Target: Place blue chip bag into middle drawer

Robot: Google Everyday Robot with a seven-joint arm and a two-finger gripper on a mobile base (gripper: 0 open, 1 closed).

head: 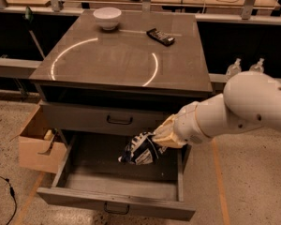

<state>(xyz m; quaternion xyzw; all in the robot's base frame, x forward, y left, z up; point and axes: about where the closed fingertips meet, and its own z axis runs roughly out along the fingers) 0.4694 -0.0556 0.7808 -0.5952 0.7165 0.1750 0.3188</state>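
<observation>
Under the counter's (126, 55) front edge, our gripper (158, 138) grips the bag (139, 150) above the drawer (117, 203); released here, it may snag the drawer's right wall.

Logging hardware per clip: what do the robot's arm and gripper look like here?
The arm is smooth, glossy white, built of rounded, bulbous segments, with a few small dark spots on the shell; no loose cables show. The gripper, above the open middle drawer, is tan and cream and tapers from a white wrist collar.
</observation>
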